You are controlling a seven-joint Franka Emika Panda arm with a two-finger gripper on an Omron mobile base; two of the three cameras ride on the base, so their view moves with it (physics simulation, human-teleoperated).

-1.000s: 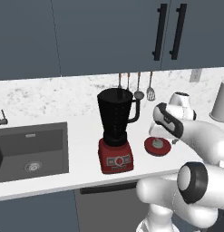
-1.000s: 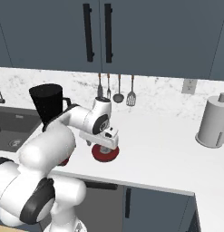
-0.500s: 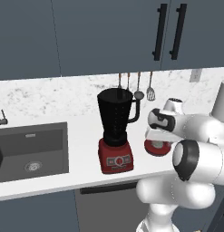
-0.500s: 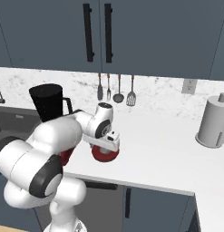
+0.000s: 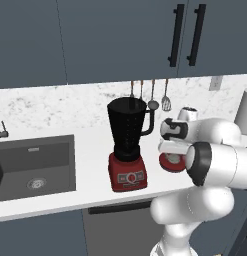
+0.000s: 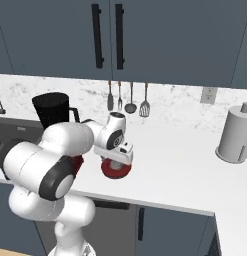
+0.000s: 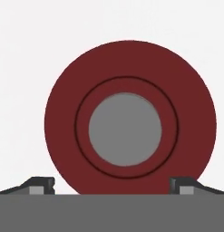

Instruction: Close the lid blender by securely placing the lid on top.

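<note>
While the lid (image 7: 129, 117) lies flat on the counter (image 6: 180, 165), the claw (image 7: 111, 185) hangs released above it.

The arm (image 5: 215, 160) is glossy white, built of fat rounded links that swell like bulbs at each bend. Between the links sit dark, nearly black joint rings, the widest one a round end cap on the big link (image 6: 54, 185) nearest the cameras. A white column (thick, smooth, without visible cables or screws) carries it up from below. The hand (image 6: 115, 152) is a flat white block under a round white wrist with a dark disc on its side. Two small dark finger tips (image 7: 41, 185) have paler grey inner faces.
</note>
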